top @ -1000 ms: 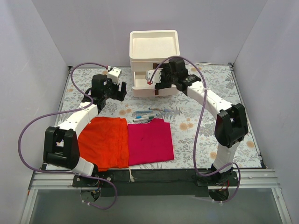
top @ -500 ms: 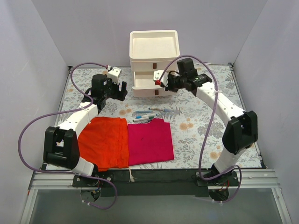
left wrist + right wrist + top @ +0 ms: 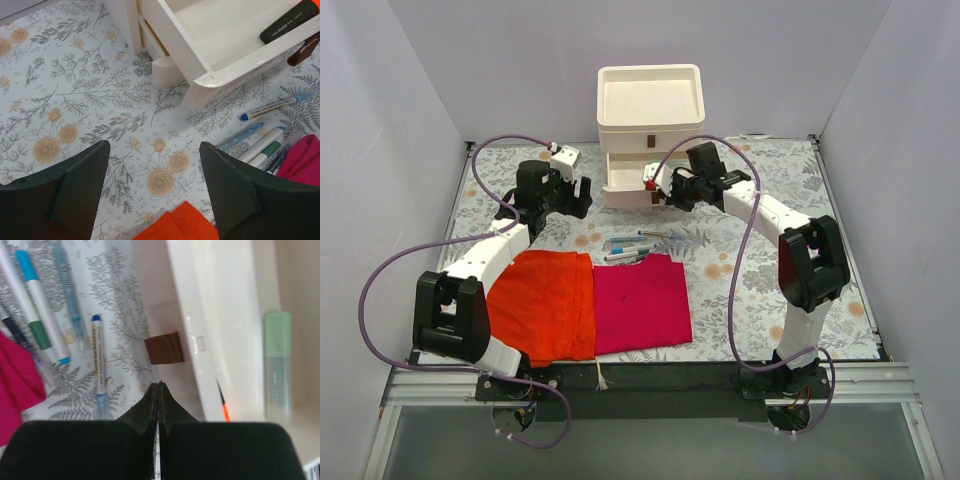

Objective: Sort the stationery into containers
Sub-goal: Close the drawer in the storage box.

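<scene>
The cream drawer unit [image 3: 620,125] stands at the back with a lower drawer [image 3: 180,45] pulled out. A black orange-capped highlighter [image 3: 287,22] lies in that drawer. Several pens and markers [image 3: 633,246] lie on the mat in front of the unit [image 3: 265,132] [image 3: 35,310]. My right gripper [image 3: 160,385] [image 3: 653,186] is shut with nothing between its jaws, its tips just short of the drawer's brown pull tab [image 3: 164,347]. A pale green marker [image 3: 277,365] shows inside the drawer [image 3: 220,330]. My left gripper [image 3: 152,185] [image 3: 572,192] hangs open over bare mat left of the unit.
An orange cloth [image 3: 545,305] and a magenta cloth [image 3: 640,305] lie flat at the near middle, the pens at the magenta cloth's far edge. Grey walls enclose the flowered mat [image 3: 740,270] on three sides. The unit's shallow top tray [image 3: 650,75] holds nothing visible.
My right gripper has shut. Its arm swung out to the right and came back, with the tips now slightly lower at the drawer front. The left arm has not moved.
</scene>
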You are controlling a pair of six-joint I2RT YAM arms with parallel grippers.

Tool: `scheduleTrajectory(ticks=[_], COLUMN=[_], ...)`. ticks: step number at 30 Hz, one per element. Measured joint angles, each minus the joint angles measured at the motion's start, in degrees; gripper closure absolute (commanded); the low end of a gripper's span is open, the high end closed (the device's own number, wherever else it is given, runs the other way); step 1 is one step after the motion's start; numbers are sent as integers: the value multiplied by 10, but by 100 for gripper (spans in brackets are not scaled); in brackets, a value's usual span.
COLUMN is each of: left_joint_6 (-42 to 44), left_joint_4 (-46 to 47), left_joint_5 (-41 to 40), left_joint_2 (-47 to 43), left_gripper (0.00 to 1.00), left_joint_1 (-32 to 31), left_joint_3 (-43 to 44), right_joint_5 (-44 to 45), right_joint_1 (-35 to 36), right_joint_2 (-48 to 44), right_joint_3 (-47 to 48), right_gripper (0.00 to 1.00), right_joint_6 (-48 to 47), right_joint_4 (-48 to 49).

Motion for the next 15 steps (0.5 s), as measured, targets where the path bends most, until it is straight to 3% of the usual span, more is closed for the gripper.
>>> scheduleTrajectory(ticks=[10, 15], left_joint_6=[4, 8], left_joint_4=[-13, -19], left_joint_5=[0, 0], left_joint_2=[0, 1], left_gripper=[28, 28], left_joint_1=[0, 0], left_joint_3=[0, 0], right_joint_5=[63, 57], right_joint_1=[-4, -4], right_joint_2=[14, 43], right_joint_3=[-83, -88], right_gripper=[99, 99], right_joint_6=[109, 191], right_joint_4=[261, 337])
